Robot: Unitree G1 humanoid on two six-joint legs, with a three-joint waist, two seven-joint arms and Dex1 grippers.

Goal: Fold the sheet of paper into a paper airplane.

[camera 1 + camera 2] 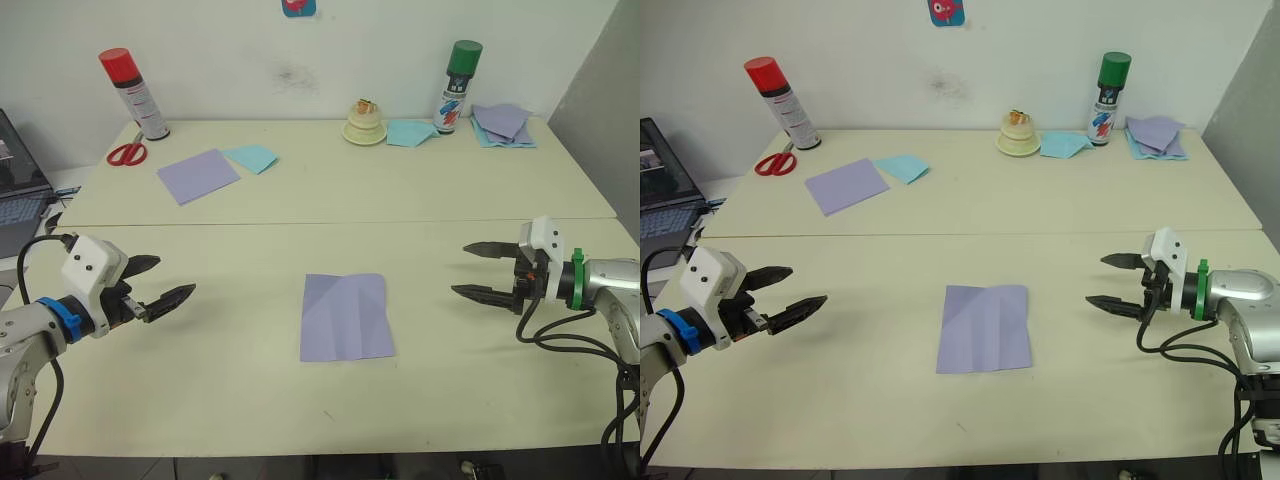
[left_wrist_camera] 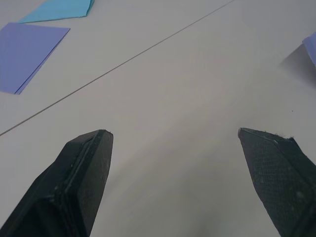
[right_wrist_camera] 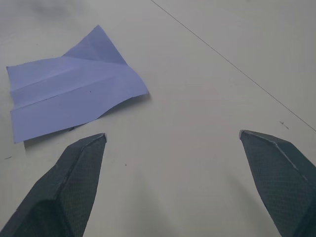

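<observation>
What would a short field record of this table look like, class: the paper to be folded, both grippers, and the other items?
sheet of paper: lies flat and creased on the near table, between the grippers, touched by neither
left gripper: open, holding nothing
right gripper: open, holding nothing
smooth lavender square: far left, beside a pale blue sheet
scissors: by the red-capped can
green-capped can: far right, next to a paper stack

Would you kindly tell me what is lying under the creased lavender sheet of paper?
The sheet of paper lies on the bare table; nothing pokes out from beneath it, though whatever it covers is hidden.
</observation>
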